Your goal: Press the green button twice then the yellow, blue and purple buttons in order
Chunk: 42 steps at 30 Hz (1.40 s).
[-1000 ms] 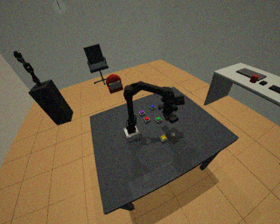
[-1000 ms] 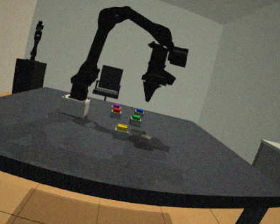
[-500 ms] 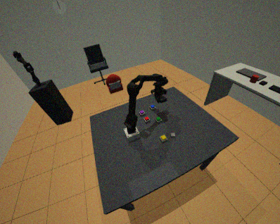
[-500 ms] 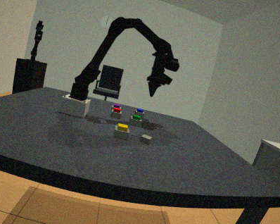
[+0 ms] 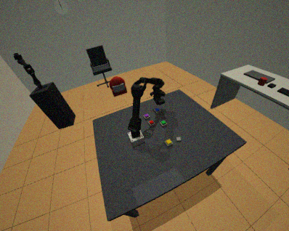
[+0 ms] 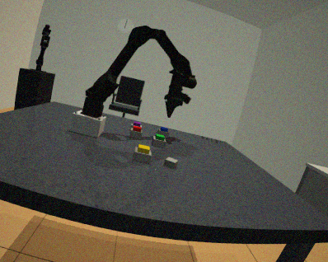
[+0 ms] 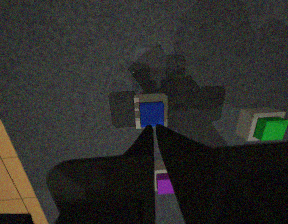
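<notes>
Nearest to me, my gripper (image 7: 153, 129) has its jaws pressed together on nothing, forming one blunt tip for pushing. In the wrist view that tip points straight at the blue button (image 7: 152, 113), which sits just past my fingertips and centred on the thin slit between them. I judge that button to be the step in hand, so I take it as my landmark.

From the side, I hang well above the blue button (image 6: 164, 128), not touching it, and tilted; it lies below the tip and a little towards the arm's base. The coming move, as I judge it, is a descent along my pointing axis, with only slight sideways correction.

The purple button (image 7: 165, 184) shows through the slit, on the near side of the blue one, towards my wrist. The green button (image 7: 271, 129) stands to the right of the blue one, apart from it. Farther off, the yellow button (image 6: 143, 148) and a small grey block (image 6: 171, 162) lie beyond the green, well clear of my path.
</notes>
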### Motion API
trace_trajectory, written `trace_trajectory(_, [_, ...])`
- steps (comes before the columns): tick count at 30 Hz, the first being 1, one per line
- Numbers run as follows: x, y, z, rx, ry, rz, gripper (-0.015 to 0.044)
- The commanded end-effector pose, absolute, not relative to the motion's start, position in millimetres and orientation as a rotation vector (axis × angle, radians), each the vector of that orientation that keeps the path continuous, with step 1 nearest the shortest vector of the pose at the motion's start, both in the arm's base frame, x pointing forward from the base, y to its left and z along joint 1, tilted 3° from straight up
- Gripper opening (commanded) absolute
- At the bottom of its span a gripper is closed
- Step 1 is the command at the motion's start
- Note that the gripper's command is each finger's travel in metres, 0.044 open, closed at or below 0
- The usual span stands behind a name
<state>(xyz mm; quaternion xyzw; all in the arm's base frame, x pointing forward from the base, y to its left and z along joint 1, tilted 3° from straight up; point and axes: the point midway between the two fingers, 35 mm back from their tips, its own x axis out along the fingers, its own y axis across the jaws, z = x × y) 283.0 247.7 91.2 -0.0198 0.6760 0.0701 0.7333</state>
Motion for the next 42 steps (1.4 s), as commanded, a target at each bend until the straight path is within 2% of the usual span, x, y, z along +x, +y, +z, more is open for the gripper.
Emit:
trace_trajectory(1, [279.0, 244.9, 64.3, -0.057, 1.511, 0.135, 0.002])
trace_trajectory(42, [280.7, 246.6, 31.0, -0.057, 1.511, 0.135, 0.002])
